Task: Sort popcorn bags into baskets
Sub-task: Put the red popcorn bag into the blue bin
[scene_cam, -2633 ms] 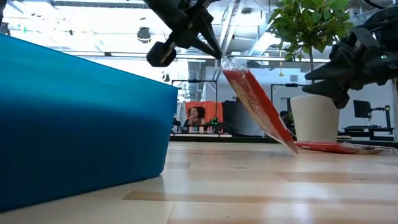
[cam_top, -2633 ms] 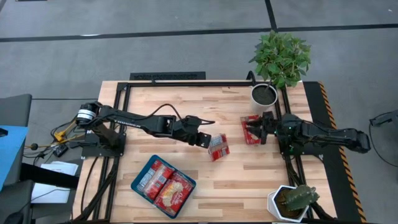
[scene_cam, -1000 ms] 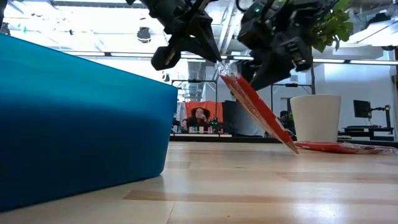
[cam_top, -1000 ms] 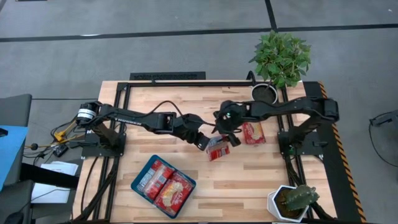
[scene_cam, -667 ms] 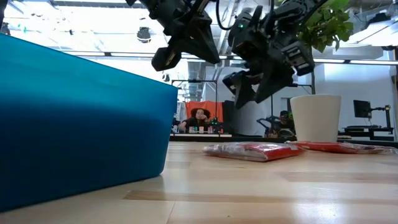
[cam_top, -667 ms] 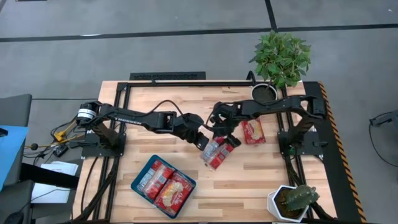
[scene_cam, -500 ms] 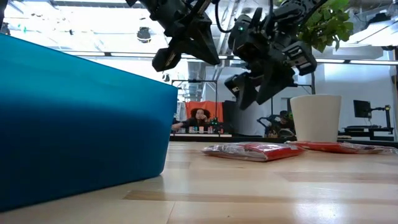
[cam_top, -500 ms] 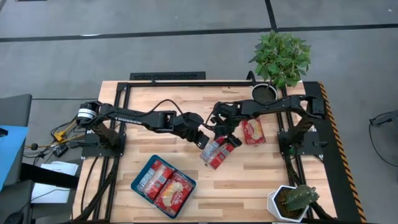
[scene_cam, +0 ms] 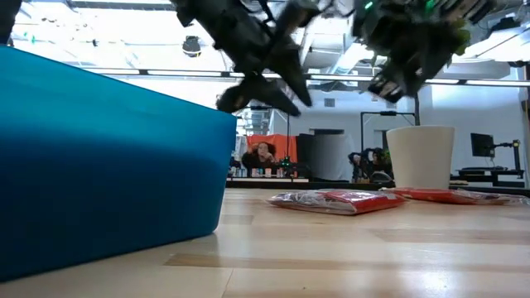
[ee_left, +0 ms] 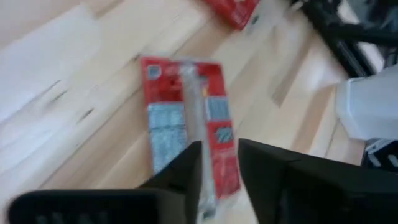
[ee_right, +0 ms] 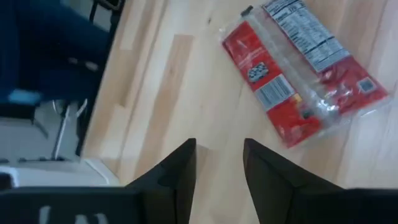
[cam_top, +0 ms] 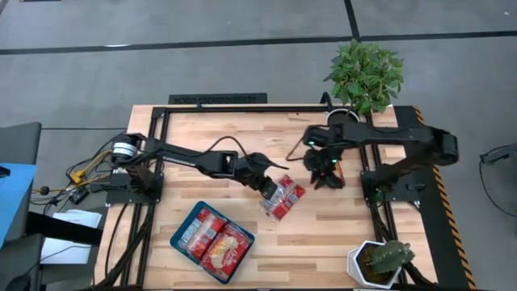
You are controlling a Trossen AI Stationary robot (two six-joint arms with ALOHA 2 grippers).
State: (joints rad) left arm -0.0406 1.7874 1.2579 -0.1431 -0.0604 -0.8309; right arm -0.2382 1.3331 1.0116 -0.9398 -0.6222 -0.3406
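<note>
popcorn bags: one [cam_top: 283, 198] lies flat near the table's [cam_top: 210, 137] centre, a second [cam_top: 333, 171] lies toward the right side, mostly under the right arm, and two more rest inside the teal-blue tray [cam_top: 184, 224] at the front-left. left gripper [cam_top: 271, 187] hovers just beside the central bag, its jaws slightly parted and empty. right gripper [cam_top: 325, 175] hangs over the second bag, jaws likewise parted and holding nothing.
</note>
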